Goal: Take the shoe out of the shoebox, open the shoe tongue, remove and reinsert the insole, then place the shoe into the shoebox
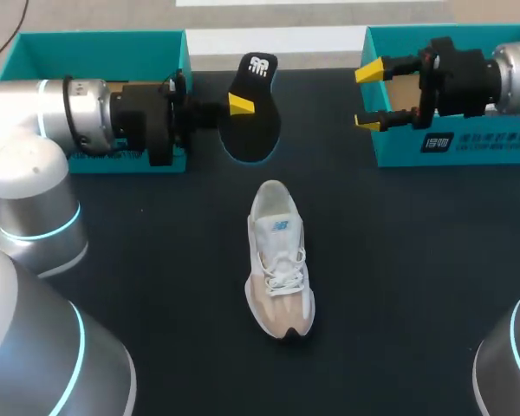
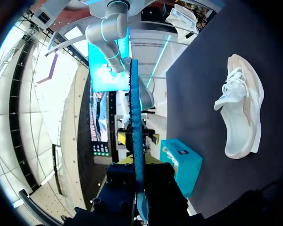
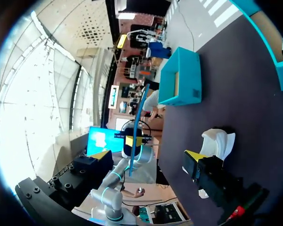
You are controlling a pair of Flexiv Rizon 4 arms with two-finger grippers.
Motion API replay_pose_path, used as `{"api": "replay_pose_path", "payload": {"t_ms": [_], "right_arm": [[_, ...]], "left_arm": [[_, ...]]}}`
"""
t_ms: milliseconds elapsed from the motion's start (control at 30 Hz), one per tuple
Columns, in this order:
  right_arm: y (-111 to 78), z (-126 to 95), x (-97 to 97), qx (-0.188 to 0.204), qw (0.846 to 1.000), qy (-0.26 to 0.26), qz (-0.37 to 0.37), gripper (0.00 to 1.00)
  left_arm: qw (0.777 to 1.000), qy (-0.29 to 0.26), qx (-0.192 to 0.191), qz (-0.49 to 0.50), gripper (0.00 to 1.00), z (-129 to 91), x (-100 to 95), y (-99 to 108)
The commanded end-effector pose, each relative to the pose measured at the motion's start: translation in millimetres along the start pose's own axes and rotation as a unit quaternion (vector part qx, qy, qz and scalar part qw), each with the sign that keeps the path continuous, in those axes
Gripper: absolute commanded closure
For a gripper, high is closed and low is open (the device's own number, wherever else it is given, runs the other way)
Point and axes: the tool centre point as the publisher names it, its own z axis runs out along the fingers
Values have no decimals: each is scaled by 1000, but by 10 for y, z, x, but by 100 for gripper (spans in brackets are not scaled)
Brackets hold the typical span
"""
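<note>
- You are looking at the shoe (image 1: 280, 260) in the head view. It is resting on its sole at the centre of the dark counter (image 1: 416, 286), outside both boxes.
- The shoe's heel is pointing to 12 o'clock and its toe to roughly 6 o'clock. Its laces are facing up.
- The left fingers (image 1: 239, 106) are pinching the black insole (image 1: 258, 130), which is out of the shoe and sitting at 12 o'clock from it.
- One yellow tip is showing on the insole's near face. The other tip is hiding behind it.
- The insole's lower end is not touching the counter.
- In the left wrist view, the insole is appearing edge-on as a thin strip running ahead from between the fingers, with the shoe lying off to one side of it.
- The right fingers (image 1: 369, 96) are standing spread apart and are gripping nothing. They are hovering at the near corner of the right teal shoebox (image 1: 468, 143), at 2 o'clock from the shoe.
- The left teal box (image 1: 95, 48) is sitting at 10 o'clock from the shoe, partly behind the left arm.
</note>
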Motion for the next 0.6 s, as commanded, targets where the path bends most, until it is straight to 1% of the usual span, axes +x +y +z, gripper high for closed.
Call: {"api": "replay_pose_path", "payload": {"t_ms": [33,67,133,600], "right_arm": [[48,-72,-14,1,1000,-14,14,0],[49,-91,-33,-7,999,-21,24,0],[49,-91,-33,-7,999,-21,24,0],[49,-91,-33,-7,999,-21,24,0]], "left_arm": [[1000,1,0,6,100,-10,-27,-23],[1000,9,-2,14,100,-4,-31,-31],[999,20,-18,35,100,12,-37,-40],[999,20,-18,35,100,12,-37,-40]]}}
